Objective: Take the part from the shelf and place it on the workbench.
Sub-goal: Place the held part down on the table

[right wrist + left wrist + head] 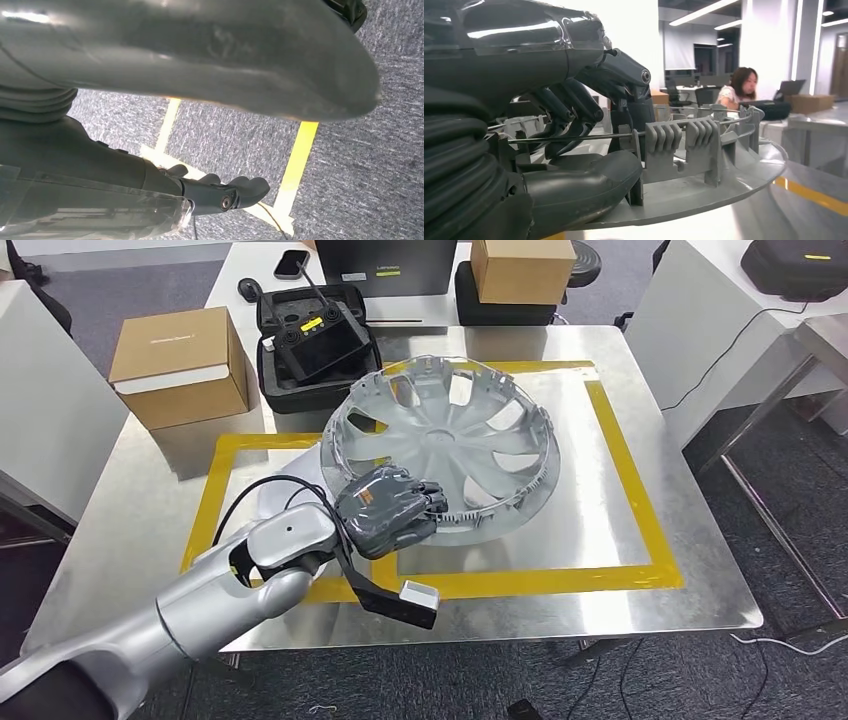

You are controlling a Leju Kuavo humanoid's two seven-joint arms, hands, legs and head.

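The part is a silver wheel cover (450, 440) held up above the steel workbench (600, 515), over a yellow tape rectangle (628, 470). My left hand (388, 510) grips its near rim. In the left wrist view the wheel cover (704, 190) has that hand (574, 115) on it, dark fingers (569, 107) curled over the rim's wire ring and the thumb (579, 190) pressed underneath. My right hand (220, 195) hangs over grey carpet with yellow floor tape, holding nothing, its fingers apart from the thumb (225, 55).
A cardboard box (180, 365) stands at the bench's far left corner, with an open black case (315, 345) holding a controller beside it. A second box (522, 268) sits on the table behind. White tables flank both sides. A person (739, 92) sits far off.
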